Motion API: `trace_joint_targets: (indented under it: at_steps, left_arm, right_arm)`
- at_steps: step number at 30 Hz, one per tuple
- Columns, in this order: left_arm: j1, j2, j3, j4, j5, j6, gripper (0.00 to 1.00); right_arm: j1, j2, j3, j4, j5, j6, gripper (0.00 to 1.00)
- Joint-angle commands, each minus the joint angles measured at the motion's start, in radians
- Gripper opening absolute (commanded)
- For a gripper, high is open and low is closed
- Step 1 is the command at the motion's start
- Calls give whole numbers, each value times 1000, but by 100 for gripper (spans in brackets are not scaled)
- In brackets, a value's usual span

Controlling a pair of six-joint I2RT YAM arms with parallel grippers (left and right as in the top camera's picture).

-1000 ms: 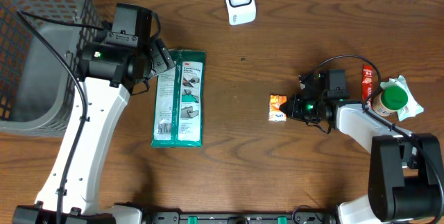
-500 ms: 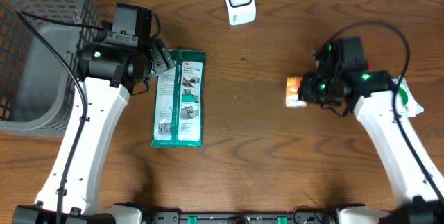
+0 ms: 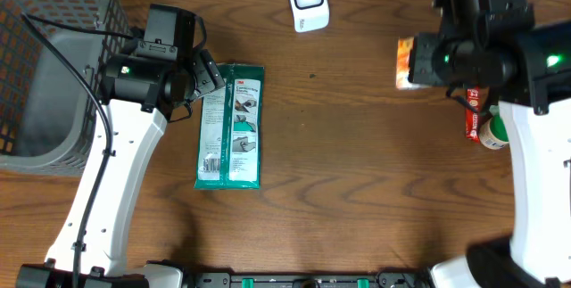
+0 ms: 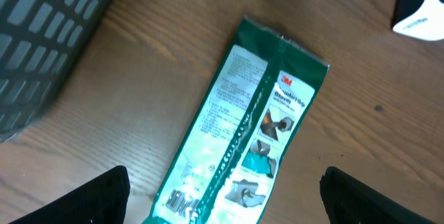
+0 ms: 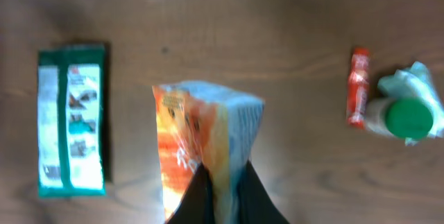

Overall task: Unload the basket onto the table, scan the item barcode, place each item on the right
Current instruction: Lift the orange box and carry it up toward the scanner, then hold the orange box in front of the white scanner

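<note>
A grey wire basket (image 3: 45,56) is seen at the far-left corner of the table (image 3: 339,190). The L arm is stretched along the left side, w/ the left gripper (image 4: 225,200) pointed down over a green packet (image 3: 230,127), jaws spread wide, nothing gripped. The R arm is held high above the far-right part of the table; the right gripper (image 5: 223,182) is clamped on the orange packet (image 5: 201,134), carried in the air. The white scanner (image 3: 308,1) is set at the far edge, approx. mid-table.
</note>
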Motion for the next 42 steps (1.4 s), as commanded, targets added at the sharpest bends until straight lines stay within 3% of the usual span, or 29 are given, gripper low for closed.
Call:
trace_joint_targets:
  at_steps: [1, 4, 9, 19, 24, 30, 42]
  left_arm:
    - [3, -4, 8, -2, -13, 6, 88]
    - [3, -4, 8, -2, -13, 6, 88]
    - [3, -4, 8, -2, -13, 6, 88]
    - [3, -4, 8, -2, -13, 6, 88]
    - [3, -4, 8, -2, -13, 6, 88]
    - [3, -4, 8, -2, -13, 6, 88]
    - [3, -4, 8, -2, -13, 6, 88]
  right_arm:
    - [34, 133, 207, -20, 87, -37, 1]
    - [63, 211, 301, -3, 139, -61, 1]
    - [139, 313, 305, 124, 295, -133, 1]
    - [224, 561, 305, 528, 616, -361, 1]
    - [223, 693, 305, 702, 632, -482, 1]
    - [220, 822, 305, 881, 639, -514, 1]
    - [224, 1005, 304, 1174, 669, -716, 1]
